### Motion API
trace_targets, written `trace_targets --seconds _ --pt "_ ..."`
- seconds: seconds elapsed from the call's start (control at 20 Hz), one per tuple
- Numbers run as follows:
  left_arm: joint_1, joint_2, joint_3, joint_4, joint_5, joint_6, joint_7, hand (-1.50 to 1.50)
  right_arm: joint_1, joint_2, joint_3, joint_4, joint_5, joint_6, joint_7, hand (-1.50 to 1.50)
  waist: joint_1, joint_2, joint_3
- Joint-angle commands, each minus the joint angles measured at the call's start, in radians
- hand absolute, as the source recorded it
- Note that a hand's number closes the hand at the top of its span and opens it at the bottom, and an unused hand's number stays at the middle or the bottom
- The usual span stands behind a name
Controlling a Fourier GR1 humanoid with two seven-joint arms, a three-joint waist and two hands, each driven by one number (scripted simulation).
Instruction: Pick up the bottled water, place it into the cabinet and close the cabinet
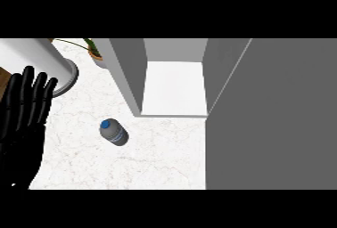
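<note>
The bottled water (113, 132) stands on the white marble counter (158, 156), a grey bottle with a blue cap and blue label band, seen from above. Behind it and to the right is the cabinet (174, 84), with its inside showing a white shelf floor between grey walls. Its grey door (270, 116) is swung open and fills the right side of the view. My left hand (26, 104) rests at the left edge, black fingers straight and pointing up, well left of the bottle. My right hand does not show.
A white round container (46, 67) stands at the far left corner of the counter. A potted plant (95, 52) sits behind the cabinet's left wall. The counter runs down to the bottom of the view.
</note>
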Motion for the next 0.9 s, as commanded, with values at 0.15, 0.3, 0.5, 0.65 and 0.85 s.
trace_targets --seconds 0.15,0.3,0.5,0.65,0.85 --pt "0.063 -0.018 -0.141 -0.070 0.025 -0.091 -0.017 -1.50 0.142 -0.023 -0.016 -0.113 -0.043 0.041 0.027 -1.50 -0.014 0.011 0.025" --pt "0.135 -0.060 -0.252 0.020 0.163 -0.156 0.100 -1.50 0.172 0.023 0.108 -0.081 -0.153 0.113 0.091 -1.50 -0.023 0.016 0.025" --pt "0.231 -0.055 -0.327 -0.133 0.198 -0.140 0.215 -1.50 0.280 -0.018 0.084 -0.228 -0.246 0.143 0.184 -1.50 -0.011 0.007 0.025" --pt "0.204 -0.040 -0.331 -0.277 0.230 -0.088 0.384 -1.50 0.291 -0.027 0.093 -0.345 -0.265 0.106 0.300 -1.50 -0.009 0.011 0.025" --pt "0.250 -0.044 -0.374 -0.404 0.226 -0.031 0.476 -1.50 0.435 -0.044 0.051 -0.449 -0.321 0.161 0.265 -1.50 -0.013 0.010 0.025"
